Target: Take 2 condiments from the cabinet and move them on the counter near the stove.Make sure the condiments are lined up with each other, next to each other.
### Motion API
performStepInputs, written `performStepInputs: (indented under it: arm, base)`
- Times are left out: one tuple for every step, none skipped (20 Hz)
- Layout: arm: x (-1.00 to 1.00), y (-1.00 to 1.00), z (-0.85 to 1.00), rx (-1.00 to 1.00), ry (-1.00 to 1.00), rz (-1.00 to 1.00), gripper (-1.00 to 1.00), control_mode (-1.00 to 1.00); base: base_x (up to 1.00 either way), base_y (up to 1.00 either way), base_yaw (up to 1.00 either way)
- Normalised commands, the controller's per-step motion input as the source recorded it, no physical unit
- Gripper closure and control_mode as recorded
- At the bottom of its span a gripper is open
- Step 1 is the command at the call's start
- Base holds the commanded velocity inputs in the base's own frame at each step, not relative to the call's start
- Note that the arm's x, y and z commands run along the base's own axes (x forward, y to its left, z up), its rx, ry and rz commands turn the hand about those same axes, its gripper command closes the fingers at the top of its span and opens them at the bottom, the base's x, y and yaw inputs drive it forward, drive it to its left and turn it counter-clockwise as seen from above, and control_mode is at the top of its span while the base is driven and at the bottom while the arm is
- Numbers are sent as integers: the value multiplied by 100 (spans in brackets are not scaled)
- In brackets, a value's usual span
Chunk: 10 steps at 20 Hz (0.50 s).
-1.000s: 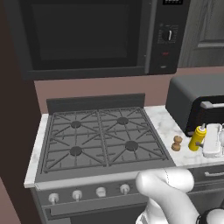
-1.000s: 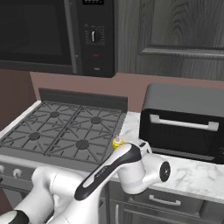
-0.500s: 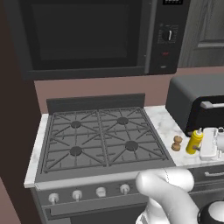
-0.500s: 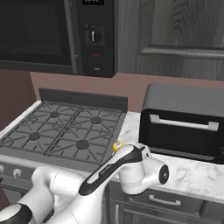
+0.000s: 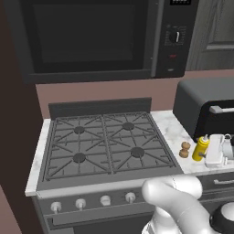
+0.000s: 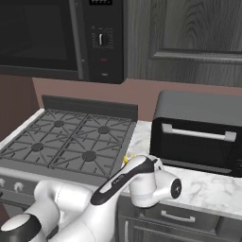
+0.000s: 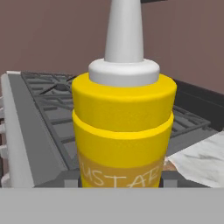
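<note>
The yellow squeeze bottle with a white nozzle is upright at the counter just right of the stove. My gripper is shut on it from the right. In the hand view the yellow bottle stands close up between my gripper fingers, with the burners behind it. The brown pepper mill stands on the marble just left of the bottle, a small gap between them. In the right base view my arm hides all but a sliver of the bottle. The cabinet door is shut.
A black toaster oven sits on the counter right behind the bottle and gripper. The black microwave hangs over the stove. Silver knobs line the stove front. Bare marble lies in front of the toaster oven.
My gripper has carried the yellow bottle a little left and down, closer to the pepper mill. The pepper mill has not moved.
</note>
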Motion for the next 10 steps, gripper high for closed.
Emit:
performStepInputs:
  arm:
    - [21,-14,-13,0,0,0,100,-100]
    - [19,-14,-12,1,0,0,100,-100]
    - [18,-15,-13,1,0,0,100,-100]
    - [19,-14,-13,1,0,0,100,-100]
    - [17,-14,-14,1,0,0,100,-100]
    - [15,-14,-15,1,0,0,100,-100]
    - [14,-14,-17,1,0,0,100,-100]
    - [8,-13,-17,0,0,0,100,-100]
    - [6,-10,-17,0,0,0,100,-100]
    - [3,-8,-14,1,0,0,100,-100]
  base:
    - [0,0,0]
    - [0,0,0]
    - [0,0,0]
    - [0,0,0]
    - [0,0,0]
    - [0,0,0]
    - [0,0,0]
    - [0,0,0]
    - [0,0,0]
    - [0,0,0]
